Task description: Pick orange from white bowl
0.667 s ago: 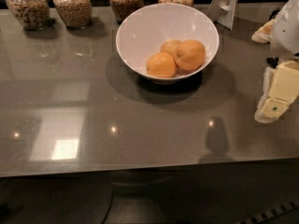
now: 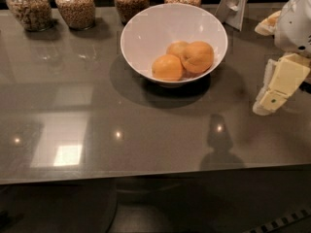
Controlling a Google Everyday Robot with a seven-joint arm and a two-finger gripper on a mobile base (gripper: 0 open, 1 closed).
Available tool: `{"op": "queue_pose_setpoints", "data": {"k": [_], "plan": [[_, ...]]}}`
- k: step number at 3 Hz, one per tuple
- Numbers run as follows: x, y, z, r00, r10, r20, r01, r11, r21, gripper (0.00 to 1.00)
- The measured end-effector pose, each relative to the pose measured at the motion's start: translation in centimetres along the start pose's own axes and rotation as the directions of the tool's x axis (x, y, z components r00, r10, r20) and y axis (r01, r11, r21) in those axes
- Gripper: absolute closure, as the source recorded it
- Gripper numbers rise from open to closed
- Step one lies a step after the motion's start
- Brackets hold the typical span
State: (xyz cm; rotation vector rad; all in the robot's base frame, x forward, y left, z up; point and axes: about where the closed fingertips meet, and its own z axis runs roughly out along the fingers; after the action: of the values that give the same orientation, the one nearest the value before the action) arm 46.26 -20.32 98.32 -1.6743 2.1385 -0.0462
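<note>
Glass jars (image 2: 75, 6): four in a row along the back edge of the table, from 10 to 12 o'clock of the bowl, filled with grains or nuts; they have no part in the job.
Table (image 2: 146, 130): grey and glossy, with lamp glints at 7 o'clock of the bowl.
White bowl (image 2: 141, 33): stands upright on the table, back of centre, with three fruits lying low on its 4 o'clock side.
Round fruit (image 2: 167, 67): smooth and lighter, at 6 o'clock in the bowl, touching the orange.
Pale fruit (image 2: 176, 47): yellowish, half hidden behind the other two, near the bowl's middle.
Orange (image 2: 197, 56): the largest and deepest in colour, at 3 o'clock in the bowl, resting against both neighbours and close to the wall. It is untouched and not yet lifted.
White stand (image 2: 233, 4): at 1 o'clock of the bowl, at the table's back edge.
Arm (image 2: 296, 18): white, at the right edge of the view, at 3 o'clock of the bowl.
Gripper (image 2: 274, 93): cream-coloured, pointing down above the table at 4 o'clock of the bowl, well apart from its rim. It is fully open; nothing shows in its hold.
Progress: by my reading this is an early stage; the move over the bowl, the descent onto the orange, the grasp and the lift all remain.
</note>
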Motion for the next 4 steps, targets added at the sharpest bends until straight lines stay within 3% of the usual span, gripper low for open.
{"op": "queue_pose_setpoints", "data": {"k": [1,2,3,4], "plan": [[-4.6,-4.4,0.8,0.985,-0.008,0.17,0.001,0.9991,0.044,0.0],[-9.2,-8.8,1.5,0.958,0.01,0.286,-0.039,0.9947,0.095,0.0],[-9.2,-8.8,1.5,0.958,0.01,0.286,-0.039,0.9947,0.095,0.0],[-8.7,-9.7,4.0,0.958,0.058,0.282,-0.086,0.9925,0.087,0.0]]}}
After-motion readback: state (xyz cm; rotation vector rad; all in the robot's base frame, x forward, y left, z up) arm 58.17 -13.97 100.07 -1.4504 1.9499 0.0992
